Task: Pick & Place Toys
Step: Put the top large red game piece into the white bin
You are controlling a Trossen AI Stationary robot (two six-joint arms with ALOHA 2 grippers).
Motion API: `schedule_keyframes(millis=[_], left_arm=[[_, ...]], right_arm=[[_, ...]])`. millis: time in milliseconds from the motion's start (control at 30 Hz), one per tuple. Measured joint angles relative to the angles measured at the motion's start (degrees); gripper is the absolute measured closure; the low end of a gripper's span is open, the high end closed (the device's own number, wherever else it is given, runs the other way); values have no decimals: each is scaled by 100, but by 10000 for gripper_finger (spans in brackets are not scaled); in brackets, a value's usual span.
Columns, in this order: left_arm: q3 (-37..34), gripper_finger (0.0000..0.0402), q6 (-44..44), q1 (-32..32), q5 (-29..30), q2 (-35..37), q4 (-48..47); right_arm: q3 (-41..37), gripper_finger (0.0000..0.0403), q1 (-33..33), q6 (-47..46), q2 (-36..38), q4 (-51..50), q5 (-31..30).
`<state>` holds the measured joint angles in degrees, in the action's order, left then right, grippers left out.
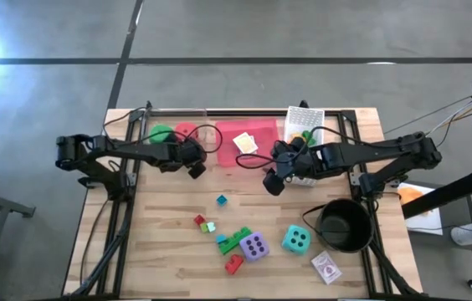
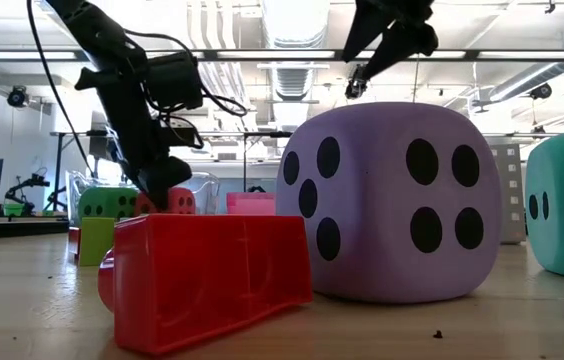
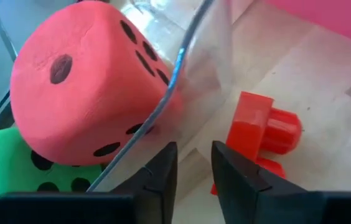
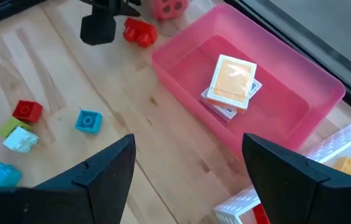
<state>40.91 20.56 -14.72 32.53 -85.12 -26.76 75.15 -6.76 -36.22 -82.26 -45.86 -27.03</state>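
Clear plastic tub (image 3: 182, 68) holding a green soft die (image 1: 161, 134) and red soft die (image 3: 76, 81) blocks the left hand (image 3: 194, 171), fingers nearly together on nothing, beside a red plastic brick (image 3: 259, 127). Rightward on the wooden table (image 1: 161, 251), a pink plastic tray (image 4: 287, 87) holds card packs (image 4: 231, 84); the right hand (image 4: 188, 165) hangs released above.

Wooden table (image 1: 169, 242) under both pincers. Pink tray (image 1: 223, 134) at far side, between left pincer (image 1: 196, 170) and right pincer (image 1: 272, 182), near both. Clear tub (image 3: 203, 68) directly ahead of left pincer, wall close to its tips. White mesh basket (image 1: 305, 114) just beside right pincer, outer side. Black round pot (image 1: 324, 219) nearer table front, apart from right pincer.
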Motion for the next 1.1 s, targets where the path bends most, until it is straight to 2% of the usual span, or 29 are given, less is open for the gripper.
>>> schedule_keyframes(millis=[367, 733, 967, 1100], left_arm=[[-11, 355, -125, 0, -127, 0, -31], [-343, 398, -447, -4, -262, 0, 320], [-358, 397, -752, 14, -992, 0, 384], [-339, 397, -794, 15, -1170, 0, 381]], right_arm=[[30, 114, -28, 2, 0, 2, 0], [27, 114, -101, 21, 0, 0, 2], [27, 114, -116, 26, 0, -5, 2], [27, 114, -116, 46, 0, -13, 2]])
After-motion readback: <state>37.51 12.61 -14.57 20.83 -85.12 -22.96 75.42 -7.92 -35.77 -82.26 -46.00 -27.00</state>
